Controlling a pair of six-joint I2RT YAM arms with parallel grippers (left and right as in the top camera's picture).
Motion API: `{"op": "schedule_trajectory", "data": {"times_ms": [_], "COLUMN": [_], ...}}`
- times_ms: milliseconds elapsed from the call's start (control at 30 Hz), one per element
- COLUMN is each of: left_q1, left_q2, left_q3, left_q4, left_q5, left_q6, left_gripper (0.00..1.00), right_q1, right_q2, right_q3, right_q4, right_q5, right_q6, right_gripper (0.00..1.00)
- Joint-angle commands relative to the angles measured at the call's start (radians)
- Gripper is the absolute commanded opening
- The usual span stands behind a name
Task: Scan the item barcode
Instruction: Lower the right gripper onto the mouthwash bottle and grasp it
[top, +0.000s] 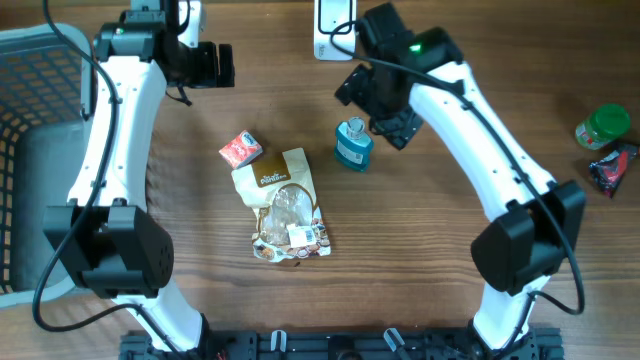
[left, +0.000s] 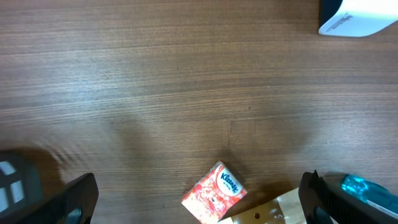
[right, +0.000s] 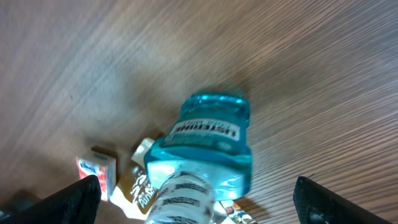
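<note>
Both arms are reaching out from their bases toward the far side of the table. The right arm is bending at the elbow and angling inward, so the right gripper is hanging just above the blue mouthwash bottle with the wrist pointing down at it. Its jaws are spread wide, one finger showing on either side of the bottle in the wrist view, neither touching it.

The bottle is standing on the wood just right of the snack bag, near the white scanner. At least I think that's the scanner, since the frame edge is cropping it.

The left arm is stretching along its own side. The left gripper is gaping wide too, carrying nothing, hovering by the red tissue pack.
</note>
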Motion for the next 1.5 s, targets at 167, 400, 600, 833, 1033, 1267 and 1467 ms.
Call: {"op": "schedule_trajectory", "data": {"times_ms": [167, 400, 600, 833, 1033, 1267, 1467], "left_q1": [-0.003, -0.003, -0.003, -0.003, -0.003, -0.003, -0.003], "left_q2": [-0.005, -0.005, -0.005, -0.005, -0.005, -0.005, -0.005], "left_q3": [-0.037, -0.037, -0.037, -0.037, -0.037, -0.037, -0.037], "left_q4": [0.032, 0.035, 0.034, 0.034, 0.027, 0.017, -0.01], "left_q5": [0.024, 0.024, 0.024, 0.024, 0.024, 0.024, 0.024], "left_q6": [0.02, 0.019, 0.019, 0.019, 0.019, 0.019, 0.012], "left_gripper": [1.0, 1.0, 1.0, 1.0, 1.0, 1.0, 1.0], "right_q1": [0.035, 0.065, 0.067, 0.067, 0.068, 0.066, 0.058], "right_q2": [0.058, 0.129, 0.166, 0.167, 0.167, 0.163, 0.156], "right_q3": [0.012, 0.012, 0.012, 0.012, 0.012, 0.022, 0.129], "right_q4": [0.001, -0.023, -0.023, -0.042, -0.053, -0.107, -0.169], "right_q5": [-0.024, -0.013, -0.008, 0.03, 0.037, -0.011, -0.133], "right_q6": [0.027, 0.026, 0.026, 0.026, 0.026, 0.026, -0.024], "right_gripper": [1.0, 0.99, 0.95, 0.81, 0.72, 0.66, 0.66]}}
